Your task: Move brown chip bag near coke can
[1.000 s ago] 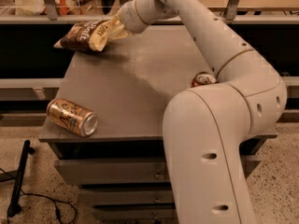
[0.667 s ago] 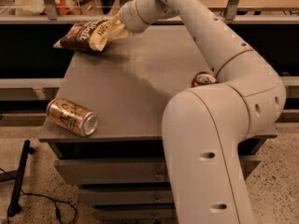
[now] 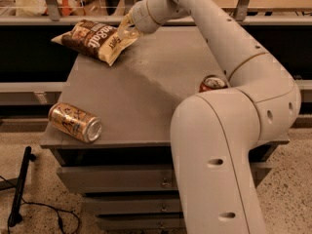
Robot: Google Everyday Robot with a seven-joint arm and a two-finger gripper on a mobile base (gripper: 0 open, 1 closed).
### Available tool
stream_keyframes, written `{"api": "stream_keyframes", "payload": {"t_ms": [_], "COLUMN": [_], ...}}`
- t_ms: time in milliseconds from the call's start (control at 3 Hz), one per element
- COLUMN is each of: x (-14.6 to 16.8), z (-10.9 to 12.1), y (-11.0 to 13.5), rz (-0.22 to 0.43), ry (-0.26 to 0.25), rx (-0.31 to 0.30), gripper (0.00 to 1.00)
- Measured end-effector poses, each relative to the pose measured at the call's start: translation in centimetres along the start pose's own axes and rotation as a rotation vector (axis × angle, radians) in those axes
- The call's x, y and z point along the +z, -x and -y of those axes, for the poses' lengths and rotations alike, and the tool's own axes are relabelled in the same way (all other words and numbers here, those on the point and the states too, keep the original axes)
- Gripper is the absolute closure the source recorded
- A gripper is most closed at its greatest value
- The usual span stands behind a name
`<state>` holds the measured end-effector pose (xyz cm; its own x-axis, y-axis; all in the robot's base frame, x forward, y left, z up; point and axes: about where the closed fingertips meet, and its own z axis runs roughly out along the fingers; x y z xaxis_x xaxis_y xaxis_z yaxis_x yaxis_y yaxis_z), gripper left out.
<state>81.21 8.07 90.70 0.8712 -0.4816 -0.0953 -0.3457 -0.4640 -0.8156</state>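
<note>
The brown chip bag (image 3: 95,39) lies at the table's (image 3: 146,96) eleven o'clock corner, its cream end pinched by the gripper (image 3: 125,31). Best carry it low toward the coke can (image 3: 212,83) at three o'clock and stop just short of it, well clear of the gold can (image 3: 75,122) at seven.

Table (image 3: 146,94): 2 cans (image 3: 75,122) (image 3: 212,83), chip bag (image 3: 92,39) in end effector (image 3: 126,30)

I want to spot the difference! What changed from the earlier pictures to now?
The gripper, holding the brown chip bag at the table's back left corner, has carried it a little nearer the camera and slightly rightward, toward the coke can. Nothing was let go. The coke can, the gold can lying on its side and the table stayed put.
</note>
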Motion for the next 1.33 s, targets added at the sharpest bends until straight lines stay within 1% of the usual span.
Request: {"api": "stream_keyframes", "payload": {"t_ms": [333,667,1333], "x": [-0.85,-0.98,-0.20], "z": [-0.80,-0.94,-0.67], "y": [-1.12,-1.53,-1.31], "rz": [-0.028,-0.039,-0.033], "ry": [0.014,0.017,0.018], "rx": [0.014,0.012,-0.008], "gripper": [1.00,0.82,0.35]}}
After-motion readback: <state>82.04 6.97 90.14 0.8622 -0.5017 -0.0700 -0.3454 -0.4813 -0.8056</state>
